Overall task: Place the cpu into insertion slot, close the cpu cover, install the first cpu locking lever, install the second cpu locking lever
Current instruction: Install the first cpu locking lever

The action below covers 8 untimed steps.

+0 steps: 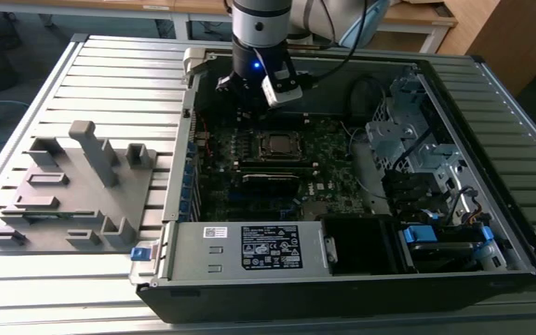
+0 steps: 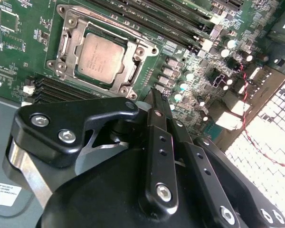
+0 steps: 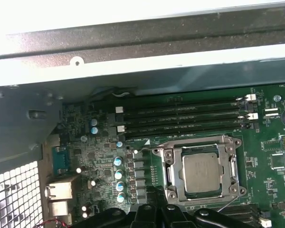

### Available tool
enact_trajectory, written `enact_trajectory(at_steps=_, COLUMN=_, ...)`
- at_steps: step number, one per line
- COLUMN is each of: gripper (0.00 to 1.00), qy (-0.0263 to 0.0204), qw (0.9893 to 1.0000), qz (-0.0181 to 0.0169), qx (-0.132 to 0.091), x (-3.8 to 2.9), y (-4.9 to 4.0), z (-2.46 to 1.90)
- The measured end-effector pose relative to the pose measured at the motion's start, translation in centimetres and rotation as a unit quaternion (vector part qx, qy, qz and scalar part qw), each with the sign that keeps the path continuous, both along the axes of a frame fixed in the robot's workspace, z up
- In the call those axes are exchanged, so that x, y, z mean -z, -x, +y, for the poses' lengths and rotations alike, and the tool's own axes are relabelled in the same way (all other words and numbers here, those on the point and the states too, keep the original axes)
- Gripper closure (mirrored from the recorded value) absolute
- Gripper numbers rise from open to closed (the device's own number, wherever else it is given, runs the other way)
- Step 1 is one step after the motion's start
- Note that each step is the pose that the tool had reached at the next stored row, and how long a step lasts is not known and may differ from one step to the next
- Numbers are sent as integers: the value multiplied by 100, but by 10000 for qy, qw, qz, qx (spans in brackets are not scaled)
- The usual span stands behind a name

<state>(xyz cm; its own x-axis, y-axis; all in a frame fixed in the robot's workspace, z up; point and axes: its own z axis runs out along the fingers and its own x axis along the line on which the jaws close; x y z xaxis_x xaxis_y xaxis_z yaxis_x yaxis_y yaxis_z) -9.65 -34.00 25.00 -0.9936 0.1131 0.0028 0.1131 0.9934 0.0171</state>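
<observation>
The cpu (image 2: 99,58) (image 3: 202,171), a square chip with a dull silver top, lies flat in the insertion slot (image 3: 194,140) on the green board. The cpu cover (image 2: 69,43) (image 3: 168,166), a silver frame plate, lies down around the chip, whose top shows through the cover's window. Thin wire levers run along the socket's sides. In the exterior view the socket (image 1: 276,144) is mid-board. My gripper (image 1: 248,94) (image 2: 154,92) (image 3: 156,209) hangs above the board beside the socket, toward the case's far wall. Its black fingers (image 2: 157,142) are shut together on nothing.
Long black memory slots (image 3: 180,118) run beside the socket. Capacitors (image 3: 118,173) and rear ports (image 3: 57,190) stand near the perforated case wall. The power supply (image 1: 249,248) and drive cage (image 1: 407,139) line the case. A grey fixture (image 1: 72,188) sits at the exterior view's left.
</observation>
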Motion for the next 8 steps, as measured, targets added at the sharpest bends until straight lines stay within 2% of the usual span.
enact_trajectory(at_steps=4, gripper=90, qy=2, qw=10000, qz=1, qx=0, x=-11, y=1, z=-1)
enact_trajectory(at_steps=8, gripper=90, qy=0, qw=10000, qz=0, qx=0, x=-50, y=1, z=-1)
